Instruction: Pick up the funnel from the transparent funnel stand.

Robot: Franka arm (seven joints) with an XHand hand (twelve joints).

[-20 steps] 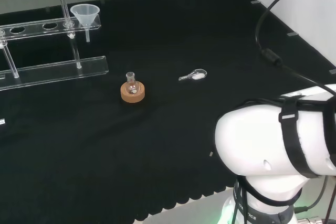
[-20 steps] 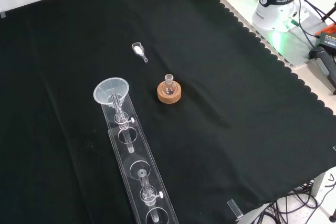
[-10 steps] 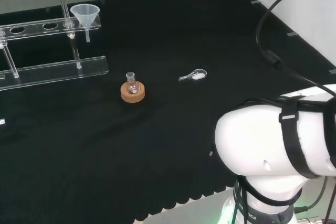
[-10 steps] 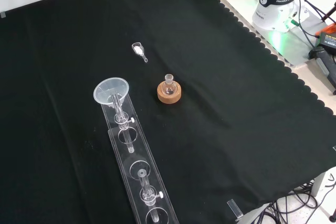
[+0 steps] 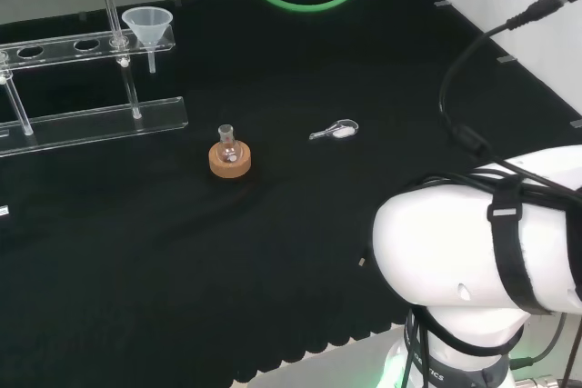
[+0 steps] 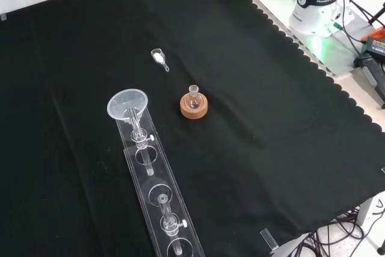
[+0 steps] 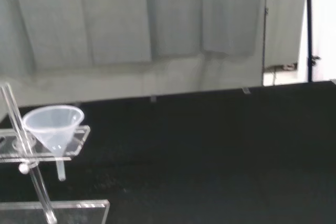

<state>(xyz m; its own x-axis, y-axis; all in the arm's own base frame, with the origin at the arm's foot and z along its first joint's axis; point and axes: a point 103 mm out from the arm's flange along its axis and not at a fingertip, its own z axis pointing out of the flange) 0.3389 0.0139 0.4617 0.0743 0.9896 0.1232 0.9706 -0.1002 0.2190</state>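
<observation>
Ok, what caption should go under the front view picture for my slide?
A clear funnel sits in its transparent stand, beside a small flask on a cork ring.

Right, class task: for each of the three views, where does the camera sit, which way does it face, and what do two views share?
Head view: behind and above the base, looking over the white arm link at the bench.
Front view: opposite, looking down on the cloth; arm base at top right.
Wrist view: at the wrist, facing the funnel.
Shared: funnel in its clear stand, flask on cork ring.
</observation>
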